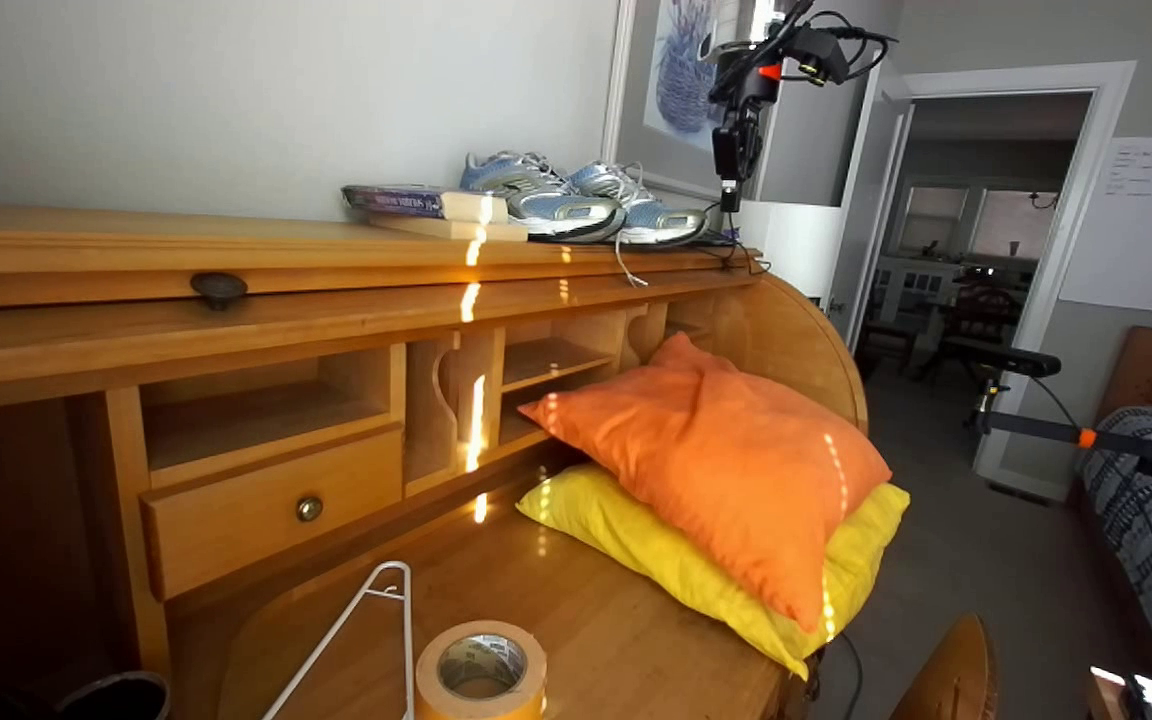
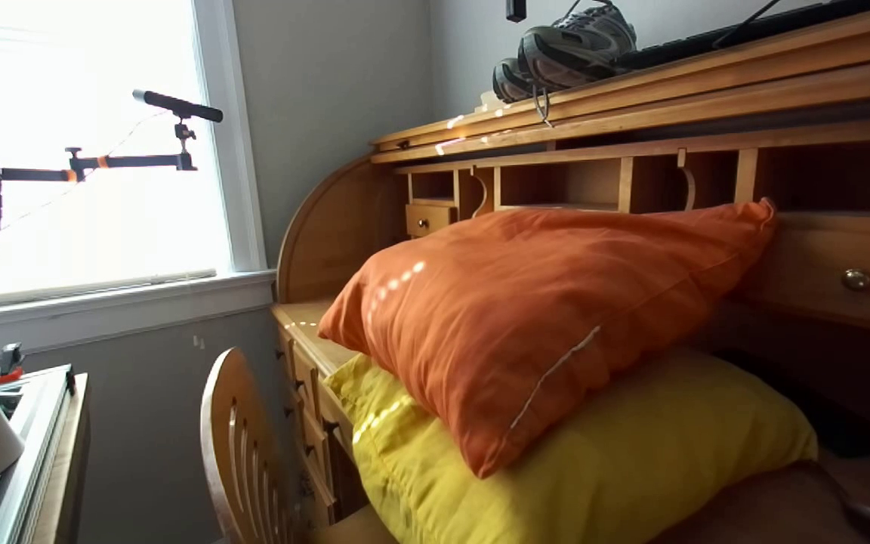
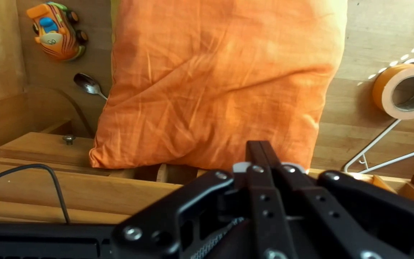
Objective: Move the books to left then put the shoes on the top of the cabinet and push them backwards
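Your grey-and-light-blue mesh running shoes (image 1: 576, 210) sit on the long honey-brown wooden cabinet worktop (image 1: 306, 236), near the black two-fingered end effector (image 3: 260, 145), toes by the front edge, so a backward push seems due. Past them from the end effector, the flat stack of purplish-blue paper books (image 1: 424, 205) likely lies there to leave room. Your end effector is closed, empty, presumably for pushing.
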Robot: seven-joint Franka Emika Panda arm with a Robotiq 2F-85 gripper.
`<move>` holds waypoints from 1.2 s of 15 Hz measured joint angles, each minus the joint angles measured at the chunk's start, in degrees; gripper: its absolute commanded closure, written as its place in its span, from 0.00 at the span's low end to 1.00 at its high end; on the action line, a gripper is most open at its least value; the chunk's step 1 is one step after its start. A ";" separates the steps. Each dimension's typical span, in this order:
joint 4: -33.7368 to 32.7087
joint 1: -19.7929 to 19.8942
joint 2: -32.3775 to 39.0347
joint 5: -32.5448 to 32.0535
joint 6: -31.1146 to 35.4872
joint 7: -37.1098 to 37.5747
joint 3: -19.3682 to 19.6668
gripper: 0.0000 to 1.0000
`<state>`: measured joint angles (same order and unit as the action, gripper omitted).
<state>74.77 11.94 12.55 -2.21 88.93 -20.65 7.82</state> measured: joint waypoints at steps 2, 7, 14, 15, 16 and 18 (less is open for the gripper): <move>1.00 0.13 0.24 -0.02 2.11 0.00 0.31 1.00; 2.52 0.57 1.32 0.56 5.94 0.00 0.42 1.00; 3.53 1.01 1.97 2.85 12.85 0.03 0.42 1.00; 3.55 1.07 2.15 3.35 13.37 0.08 0.42 1.00; 3.55 1.11 2.31 3.81 13.60 0.11 0.42 1.00; 3.55 1.16 2.59 4.85 14.14 0.21 0.42 1.00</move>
<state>78.32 13.10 15.14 2.64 103.06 -20.44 8.23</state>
